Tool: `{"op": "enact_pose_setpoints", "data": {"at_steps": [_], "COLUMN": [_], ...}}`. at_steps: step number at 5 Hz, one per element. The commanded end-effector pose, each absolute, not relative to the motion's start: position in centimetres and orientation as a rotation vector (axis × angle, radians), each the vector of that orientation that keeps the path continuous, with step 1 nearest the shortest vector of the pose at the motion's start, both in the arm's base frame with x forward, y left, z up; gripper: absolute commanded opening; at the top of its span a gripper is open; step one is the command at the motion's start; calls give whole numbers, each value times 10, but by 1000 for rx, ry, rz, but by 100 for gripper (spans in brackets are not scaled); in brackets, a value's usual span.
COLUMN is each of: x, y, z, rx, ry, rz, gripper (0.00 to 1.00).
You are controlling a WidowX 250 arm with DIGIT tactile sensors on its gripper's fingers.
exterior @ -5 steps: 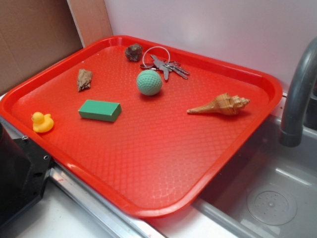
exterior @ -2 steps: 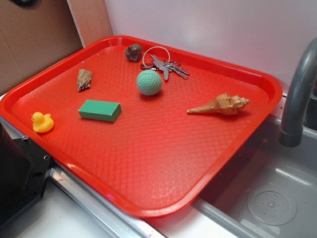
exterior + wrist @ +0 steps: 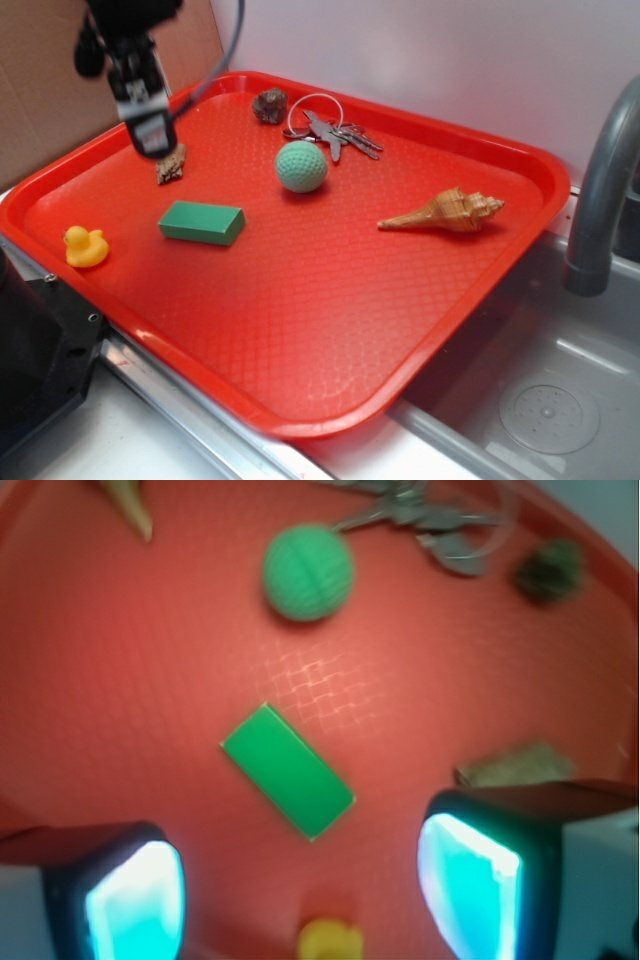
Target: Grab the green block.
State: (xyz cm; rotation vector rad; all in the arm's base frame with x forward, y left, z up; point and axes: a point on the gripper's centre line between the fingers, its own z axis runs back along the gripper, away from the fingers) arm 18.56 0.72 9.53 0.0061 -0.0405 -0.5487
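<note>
While my gripper (image 3: 152, 135) hangs above the tray's (image 3: 480, 150) far left corner, jaws spread wide and holding nothing, the block (image 3: 201, 222) lies flat on the tray, down and toward the near edge from me. In the wrist view the block (image 3: 288, 771) sits between and just ahead of my fingers (image 3: 135, 895), long axis diagonal to the jaw line; judgement: wrist needs a turn before descent. Tray also holds a shell (image 3: 445, 212), ball (image 3: 301, 166), keys (image 3: 335, 130), duck (image 3: 85, 246), a brown scrap (image 3: 170, 165) near my fingertips, and a dark lump (image 3: 269, 104).
</note>
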Motion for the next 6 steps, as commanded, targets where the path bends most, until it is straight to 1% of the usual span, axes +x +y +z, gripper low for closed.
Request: {"op": "enact_pose_setpoints", "data": {"at_steps": [1,2,3,4,5,6], "x": [186,187,187,183,181,179], "y": [5,7,6,5,6,13], "z": [51,29,6,7,16,66], "rx": [-8,-54,-27,-20,-5,-38], "ry": [7,-6,-21,-45,-64,-115], "rz": [-782,-820,-783,-764,-733,-552], "gripper": [100,100,100,0,0,0]}}
